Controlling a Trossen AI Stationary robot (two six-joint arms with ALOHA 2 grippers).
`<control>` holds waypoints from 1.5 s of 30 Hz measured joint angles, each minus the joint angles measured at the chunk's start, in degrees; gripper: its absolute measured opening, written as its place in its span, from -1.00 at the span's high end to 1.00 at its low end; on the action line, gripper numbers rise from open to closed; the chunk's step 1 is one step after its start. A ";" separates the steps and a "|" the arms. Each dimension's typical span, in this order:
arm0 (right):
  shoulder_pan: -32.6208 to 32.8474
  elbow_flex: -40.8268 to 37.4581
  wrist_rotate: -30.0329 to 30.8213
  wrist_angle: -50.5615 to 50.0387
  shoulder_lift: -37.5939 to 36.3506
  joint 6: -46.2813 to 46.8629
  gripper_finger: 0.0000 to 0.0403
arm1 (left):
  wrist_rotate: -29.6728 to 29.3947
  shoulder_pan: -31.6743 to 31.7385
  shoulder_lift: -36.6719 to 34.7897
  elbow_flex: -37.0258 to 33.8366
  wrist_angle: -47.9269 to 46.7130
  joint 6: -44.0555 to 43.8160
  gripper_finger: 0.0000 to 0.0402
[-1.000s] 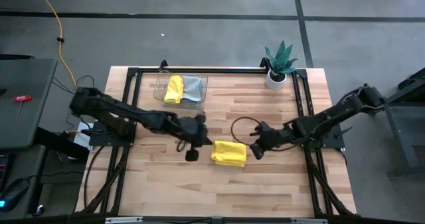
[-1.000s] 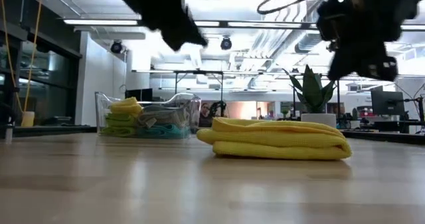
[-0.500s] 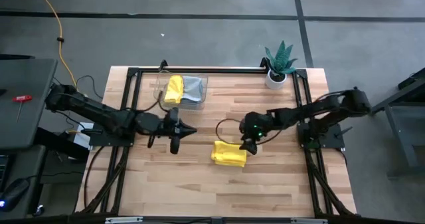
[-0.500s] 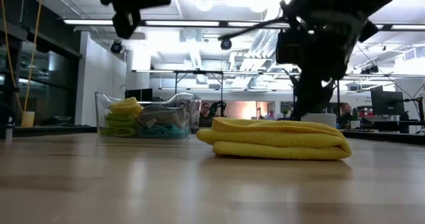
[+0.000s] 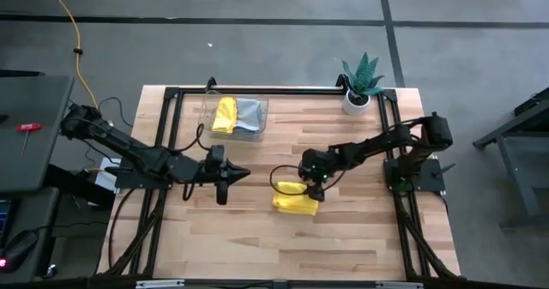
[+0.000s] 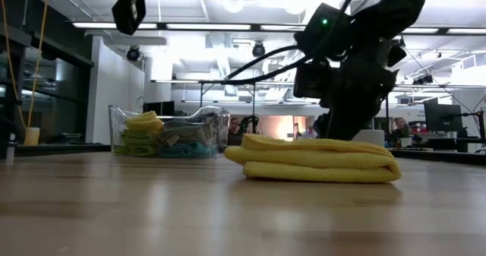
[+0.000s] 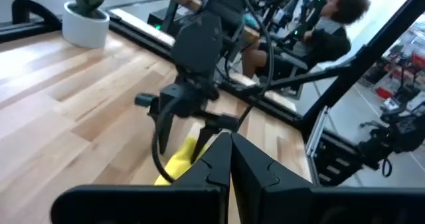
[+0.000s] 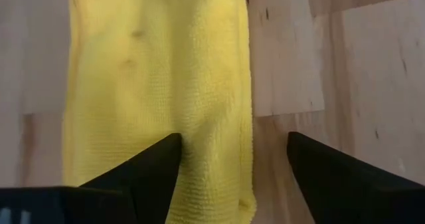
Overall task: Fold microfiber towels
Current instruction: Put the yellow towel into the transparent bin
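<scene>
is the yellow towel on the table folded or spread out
Folded: the yellow towel lies as a compact stack of layers in the low view, a small rectangle from above.

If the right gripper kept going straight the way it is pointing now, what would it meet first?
Most likely the folded yellow towel: the open right gripper points down at it, one finger over the cloth.

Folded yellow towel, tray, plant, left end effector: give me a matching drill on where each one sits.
Things:
1. folded yellow towel
2. clear tray
3. potted plant
4. left end effector

Places:
A. far right corner of the table
B. under the open right end effector
C. far side, holding towels
D. raised, left of the folded towel, shut

Pairs: 1-B, 2-C, 3-A, 4-D
</scene>
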 joint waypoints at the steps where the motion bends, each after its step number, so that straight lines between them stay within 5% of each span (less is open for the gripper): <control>1: 0.53 -0.09 1.34 0.00 0.07 -0.42 -0.32 | -0.61 -0.47 0.00 0.05 0.18 -0.20 1.00; 10: 5.69 -0.32 10.69 -1.00 1.12 0.07 0.30 | -3.45 -2.18 -8.23 1.43 0.68 2.89 1.00; 17: 7.47 -0.28 10.42 -1.52 1.68 5.21 0.94 | -9.14 -2.16 -19.89 1.81 -0.18 11.32 1.00; 30: 4.42 -0.78 -4.50 5.41 -5.98 22.45 0.99 | -16.32 -2.14 -31.90 1.81 -1.13 19.22 1.00; 45: -0.91 2.83 -4.03 22.98 -9.49 37.31 1.00 | -16.08 -2.14 -37.13 1.83 -1.41 22.03 1.00</control>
